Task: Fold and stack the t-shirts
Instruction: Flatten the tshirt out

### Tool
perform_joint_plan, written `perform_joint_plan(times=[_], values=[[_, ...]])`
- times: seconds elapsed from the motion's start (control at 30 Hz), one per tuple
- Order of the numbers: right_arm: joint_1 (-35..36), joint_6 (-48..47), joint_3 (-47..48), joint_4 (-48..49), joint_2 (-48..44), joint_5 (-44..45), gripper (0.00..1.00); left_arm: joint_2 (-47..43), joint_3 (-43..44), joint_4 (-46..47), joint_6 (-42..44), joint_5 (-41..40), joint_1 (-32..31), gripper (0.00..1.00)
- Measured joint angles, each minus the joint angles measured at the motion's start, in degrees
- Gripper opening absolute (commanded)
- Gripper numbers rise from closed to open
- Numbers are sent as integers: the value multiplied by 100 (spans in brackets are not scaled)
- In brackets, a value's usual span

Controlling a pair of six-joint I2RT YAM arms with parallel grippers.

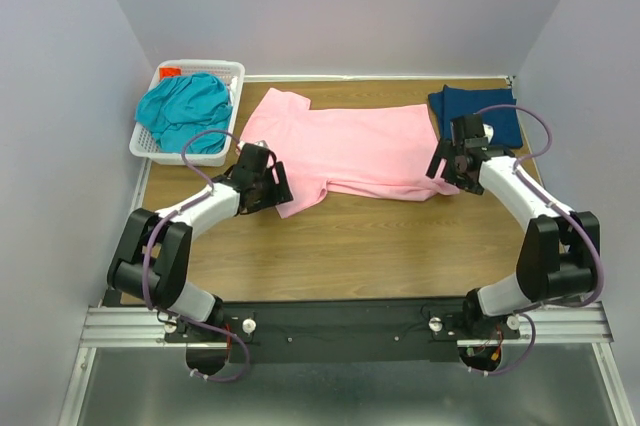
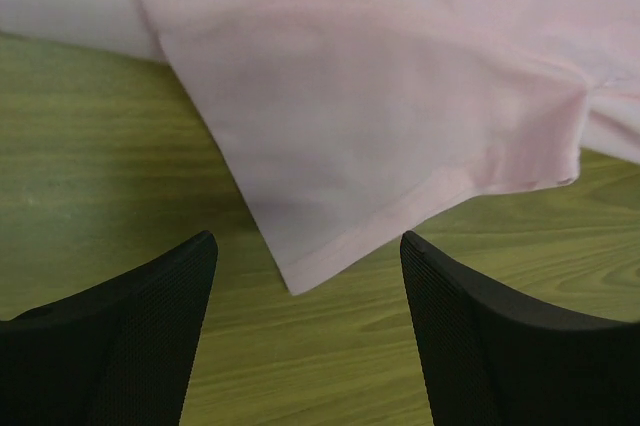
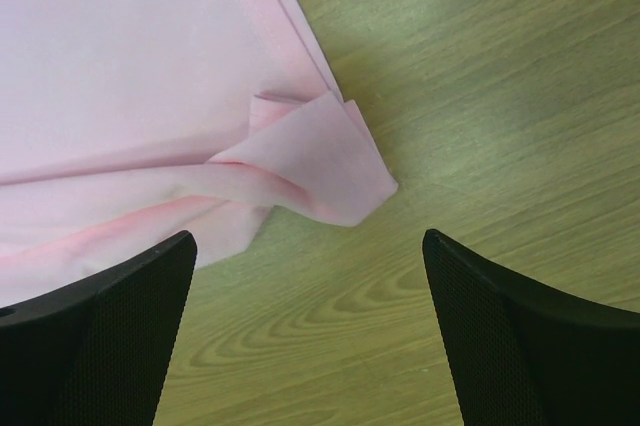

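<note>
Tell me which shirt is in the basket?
The teal t-shirt, bunched in the white basket; the pink t-shirt and navy t-shirt lie on the table.

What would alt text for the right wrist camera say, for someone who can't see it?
A folded-over corner of the pink t-shirt lies on the wooden table just ahead of the right claw, whose two black fingers stand open and hold nothing. The shirt fills the upper left.

Can't see all of the navy tee (image 1: 480,104) from above, partly blocked by the right gripper (image 1: 447,170). Same for the pink tee (image 1: 360,146) corners, lost under that one and the left gripper (image 1: 278,189). Can't identify the orange thing (image 1: 170,72) in the basket (image 1: 236,70), mostly buried under the teal tee (image 1: 185,111). Cropped off in both wrist views too: pink cloth and fingers (image 2: 120,346).
</note>
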Motion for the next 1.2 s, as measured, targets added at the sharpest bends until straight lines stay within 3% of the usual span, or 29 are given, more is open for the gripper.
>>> perform_joint_plan(times=[0.13, 0.3, 0.4, 0.43, 0.47, 0.73, 0.83, 0.9, 0.97, 1.1, 1.2], values=[[0, 188, 48, 131, 173, 7, 100, 0, -291, 15, -160, -2, -70, 79], [-2, 400, -55, 372, 323, 131, 100, 107, -273, 173, -267, -15, -146, 59], [-22, 525, -219, 560, 332, 129, 100, 308, -188, 332, -304, -17, -190, 34], [-42, 570, -280, 621, 337, 129, 100, 369, -157, 376, -299, -17, -212, 4], [-70, 588, -299, 647, 337, 125, 100, 400, -146, 398, -321, -17, -229, 0], [-588, 752, -629, 1075, 337, -256, 95, 522, -133, 503, -262, -127, -358, 0], [-708, 778, -717, 1193, 337, -466, 86, 354, -155, 317, -240, -256, -358, 0], [-715, 815, -743, 1290, 337, -634, 70, 114, -186, 238, -245, -299, -358, 0], [-715, 822, -748, 1370, 339, -796, 61, -149, -212, 188, -251, -317, -358, 0], [-713, 931, -758, 1491, 337, -1091, 24, -673, -407, 101, -339, -321, -358, 0], [-713, 953, -879, 1537, 216, -1285, 13, -1141, -614, -48, -428, -341, -358, 0]])
